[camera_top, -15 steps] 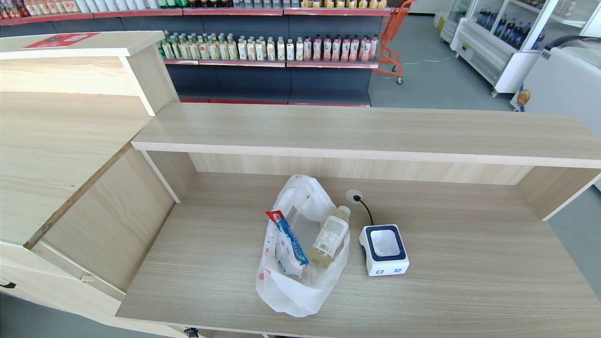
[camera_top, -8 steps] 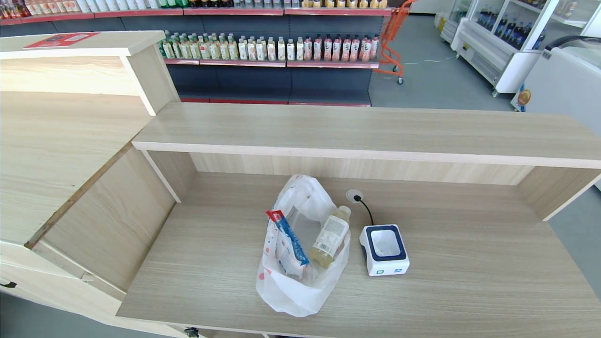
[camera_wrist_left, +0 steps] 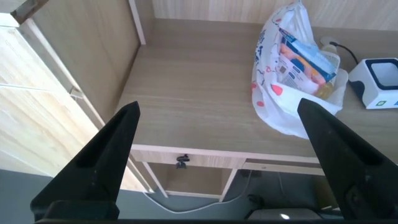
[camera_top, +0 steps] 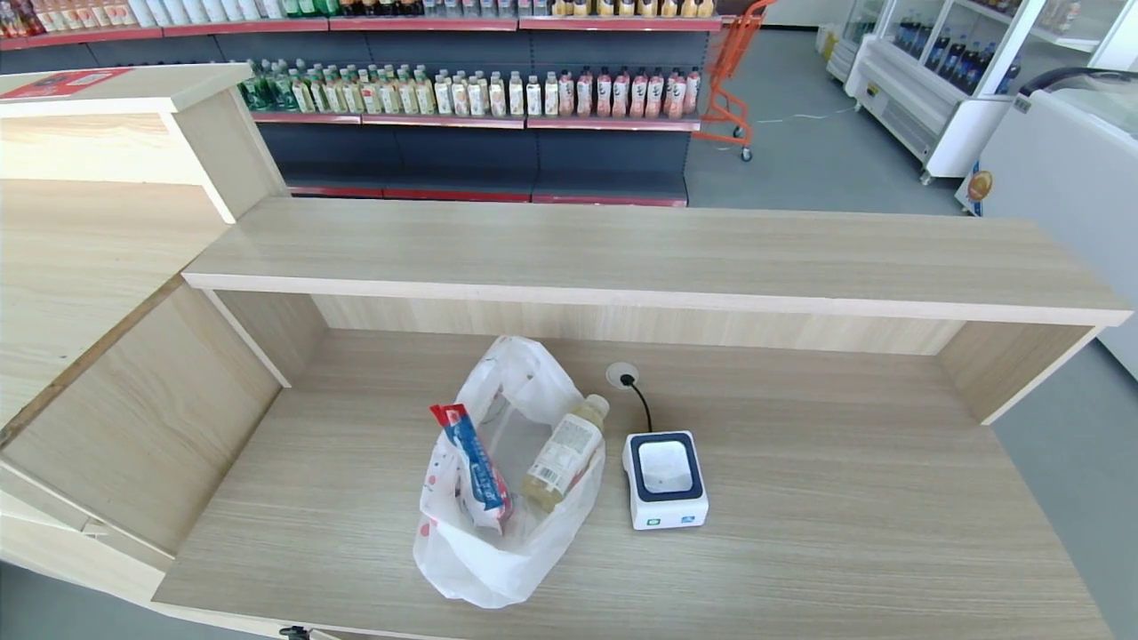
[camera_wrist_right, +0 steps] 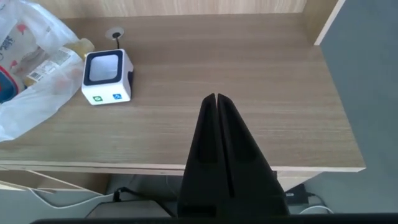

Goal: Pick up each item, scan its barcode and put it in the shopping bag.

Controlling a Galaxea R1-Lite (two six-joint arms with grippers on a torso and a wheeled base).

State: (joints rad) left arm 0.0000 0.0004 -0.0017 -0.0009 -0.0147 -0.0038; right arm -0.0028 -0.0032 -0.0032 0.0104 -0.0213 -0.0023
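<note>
Your left claw [camera_wrist_left: 219, 107] hung short of the near edge of the pale wood-grain worktop [camera_top: 845, 533], its two dark fingers spread wide apart. Your right claw [camera_wrist_right: 216, 98] hung off the same edge with its fingers pressed together on nothing. The thin white plastic shopping bag [camera_top: 498, 551] stood on the worktop left of centre, mouth open upward. It held a flat blue-and-red packet [camera_top: 471, 471] on end and a clear bottle of pale yellow drink [camera_top: 564, 453], which leaned with its cap toward the back panel and its base down in the bag. Just beside the bag, on its right, sat the white box-shaped barcode scanner [camera_top: 665, 478]. The bag lay ahead of the left claw and the scanner nearer the right. Bagging looked done or nearly so, and any further reach into the bag would likely fall to your left arm.
</note>
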